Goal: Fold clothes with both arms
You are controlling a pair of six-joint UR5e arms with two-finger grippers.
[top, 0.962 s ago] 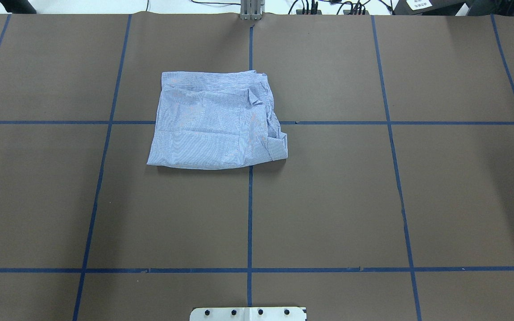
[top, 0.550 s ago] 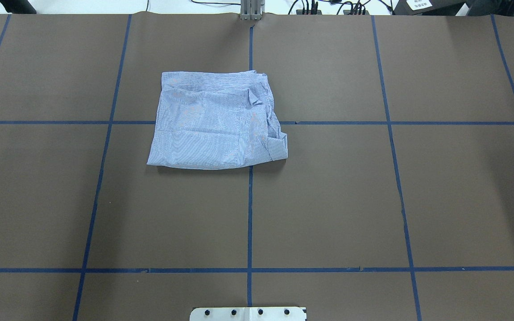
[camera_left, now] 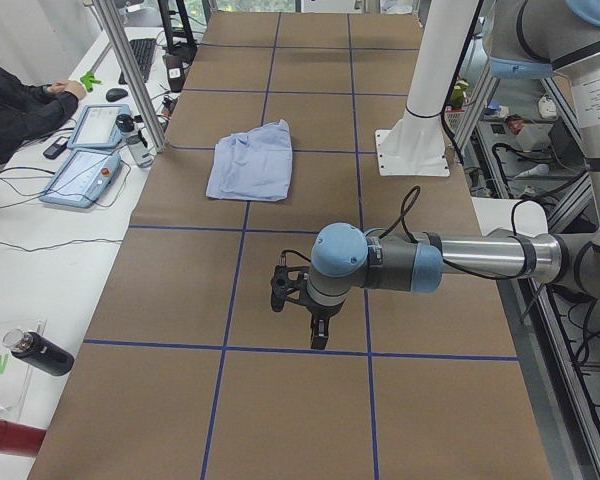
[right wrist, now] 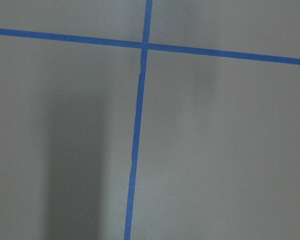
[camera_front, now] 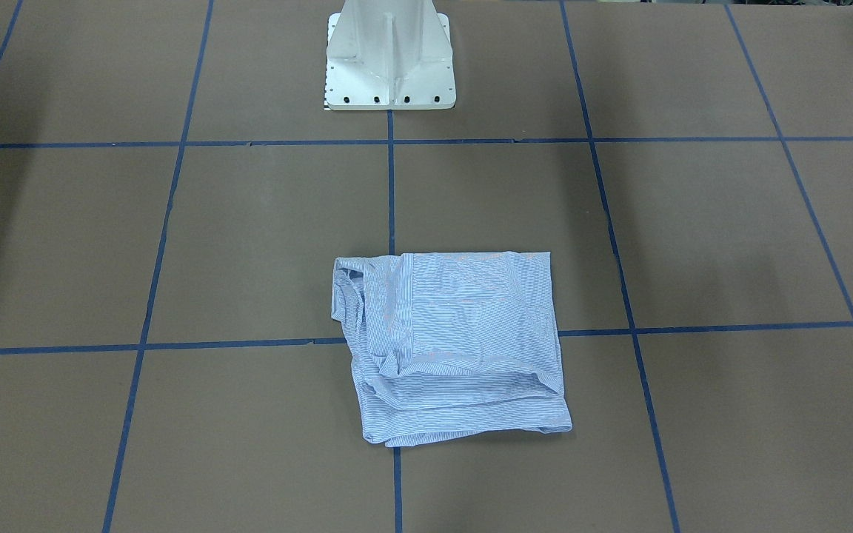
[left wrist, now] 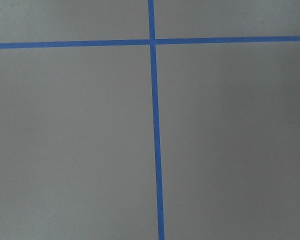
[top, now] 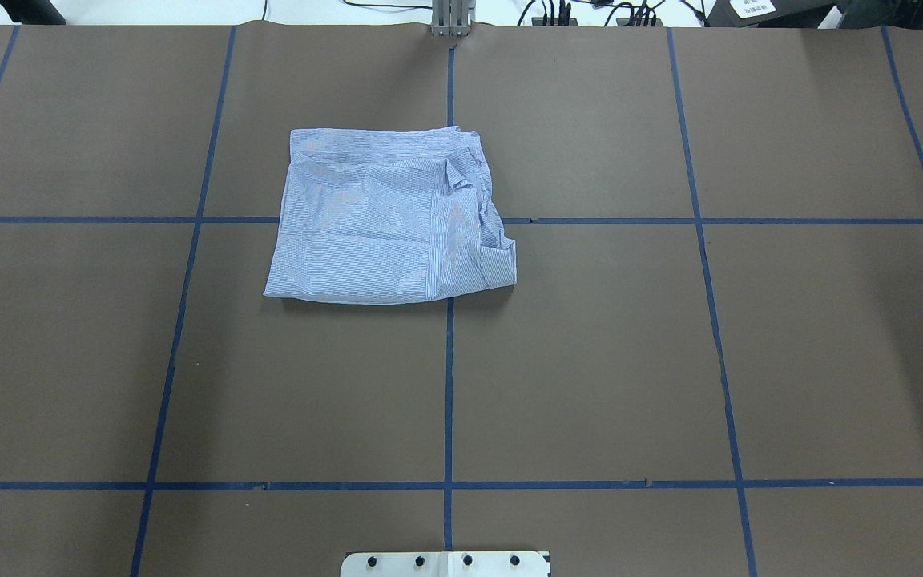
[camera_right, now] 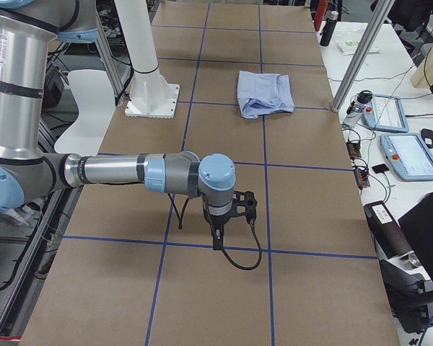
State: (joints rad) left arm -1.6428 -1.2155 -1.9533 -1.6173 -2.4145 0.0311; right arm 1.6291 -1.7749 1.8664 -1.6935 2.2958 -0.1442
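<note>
Here's the light blue-and-white finely striped shirt (top: 389,216), folded into a rough rectangle and lying flat on the brown paper-covered table (top: 590,361) with its blue tape grid. It sits nearer the far edge than the robot's edge, about midway along, straddling the centre tape line with most of it on the robot's left. The side toward the robot's right is rumpled and bunched.

Out at the table's left end, the silver-grey left arm (camera_left: 460,262) reaches level over the surface, its small black left gripper (camera_left: 320,335) pointing down. Jaws apart or together? Can't tell. Same at the right end: right arm (camera_right: 115,171), right gripper (camera_right: 216,241) pointing down, its jaws unreadable too. Both grippers are well apart from the shirt. Both wrist cameras look onto brown paper and a tape crossing.
</note>
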